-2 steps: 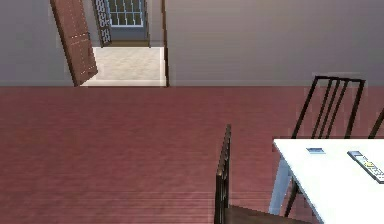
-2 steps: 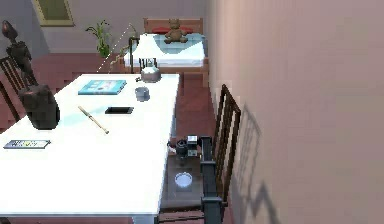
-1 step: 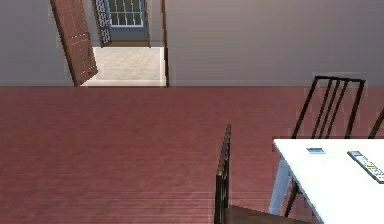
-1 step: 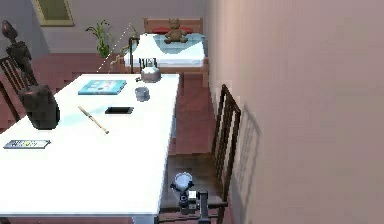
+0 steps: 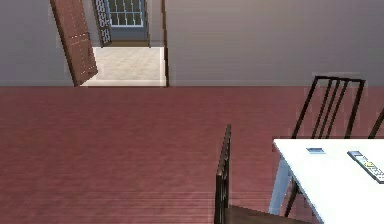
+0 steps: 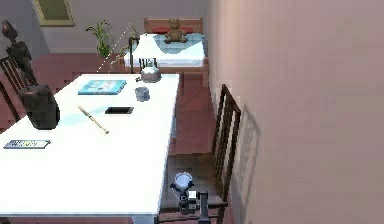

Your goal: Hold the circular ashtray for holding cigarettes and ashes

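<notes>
A small grey cup sits on the long white table (image 6: 70, 175) toward its far end. It lies between a blue book (image 6: 102, 87) and a grey kettle (image 6: 150, 73). My gripper (image 6: 190, 203) shows as a dark body at the arm side view's bottom edge, by the table's near corner and a chair seat, with a round pale dish at it. I cannot tell whether it holds anything.
On the table also lie a black phone (image 6: 120, 110), a pale stick (image 6: 93, 118), a dark vase (image 6: 40, 105) and a remote (image 6: 25, 144). A dark chair (image 6: 225, 130) stands beside the table, a bed with a teddy bear (image 6: 175, 33) beyond. Ahead, red-brown floor runs to an open door (image 5: 75, 40).
</notes>
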